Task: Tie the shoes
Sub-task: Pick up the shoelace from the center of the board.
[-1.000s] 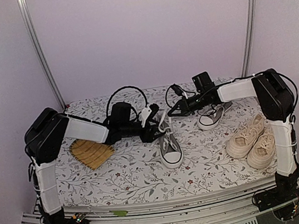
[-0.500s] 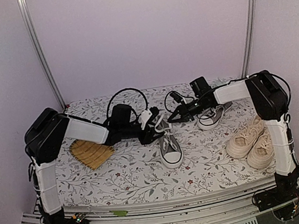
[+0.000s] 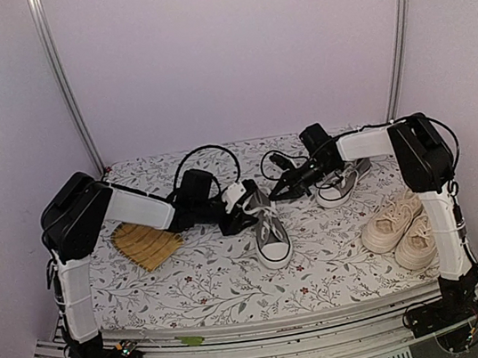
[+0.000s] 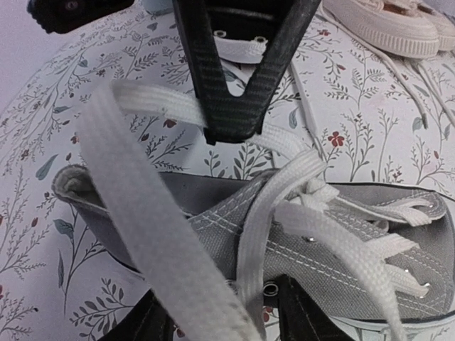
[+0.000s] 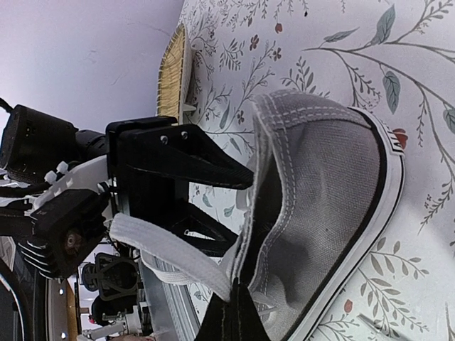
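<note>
From above, my left pincer (image 3: pixel 250 206) and right pincer (image 3: pixel 274 194) meet at the heel of the grey sneaker (image 3: pixel 272 235) on the bench (image 3: pixel 218 281). My left wrist alone shows its fingers (image 4: pixel 146 323) apart, the white lace (image 4: pixel 142 206) running between. My right wrist alone shows that pincer pinched shut on the lace.

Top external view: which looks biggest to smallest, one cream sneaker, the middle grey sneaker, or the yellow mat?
1. cream sneaker, largest.
2. yellow mat and middle grey sneaker: near alike. The left arm covers part of the mat, so I won't rank them.
</note>
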{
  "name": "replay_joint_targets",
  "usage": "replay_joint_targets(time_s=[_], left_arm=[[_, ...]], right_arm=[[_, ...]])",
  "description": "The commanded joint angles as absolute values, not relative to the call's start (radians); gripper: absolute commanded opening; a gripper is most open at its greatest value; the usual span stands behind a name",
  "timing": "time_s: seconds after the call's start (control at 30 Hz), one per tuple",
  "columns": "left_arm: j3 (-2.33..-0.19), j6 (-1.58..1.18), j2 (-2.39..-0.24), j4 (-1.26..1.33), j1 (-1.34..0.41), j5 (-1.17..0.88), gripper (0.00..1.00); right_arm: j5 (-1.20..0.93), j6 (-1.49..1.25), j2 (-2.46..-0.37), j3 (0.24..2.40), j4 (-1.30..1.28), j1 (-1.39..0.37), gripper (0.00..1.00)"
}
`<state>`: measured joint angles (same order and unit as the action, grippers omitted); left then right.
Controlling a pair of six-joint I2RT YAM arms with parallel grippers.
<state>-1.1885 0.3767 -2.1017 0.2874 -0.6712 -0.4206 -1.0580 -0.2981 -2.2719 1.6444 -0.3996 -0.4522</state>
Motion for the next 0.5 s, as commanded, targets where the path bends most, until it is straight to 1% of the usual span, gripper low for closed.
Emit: replay_joint_targets(time_s=[0.0,0.17,0.3,0.37,0.4,0.47], left_arm=[[-1.223,0.430,-2.145,0.216,-0.672,-0.395,0.49],[-1.229,0.441,-2.153,0.209,-0.680,-0.403,0.46],[-1.230,0.458,-2.162,0.197,-0.685,-0.402,0.35],[-1.233,0.474,-2.164,0.177,-0.689,-0.395,0.27],[-1.231,0.478,-2.164,0.173,-0.689,-0.387,0.22],[-1.223,0.479,-2.159,0.173,-0.689,-0.361,0.07]], right_arm=[[-1.092,-0.300,-2.254,1.678,-0.436,-0.450,0.00],[-1.081,-0.337,-2.272,1.665,-0.396,-0.447,0.01],[-1.065,-0.381,-2.283,1.649,-0.351,-0.441,0.01],[-1.053,-0.398,-2.279,1.646,-0.338,-0.436,0.01],[-1.046,-0.399,-2.276,1.646,-0.336,-0.433,0.01],[-1.038,-0.397,-2.272,1.645,-0.337,-0.432,0.01]])
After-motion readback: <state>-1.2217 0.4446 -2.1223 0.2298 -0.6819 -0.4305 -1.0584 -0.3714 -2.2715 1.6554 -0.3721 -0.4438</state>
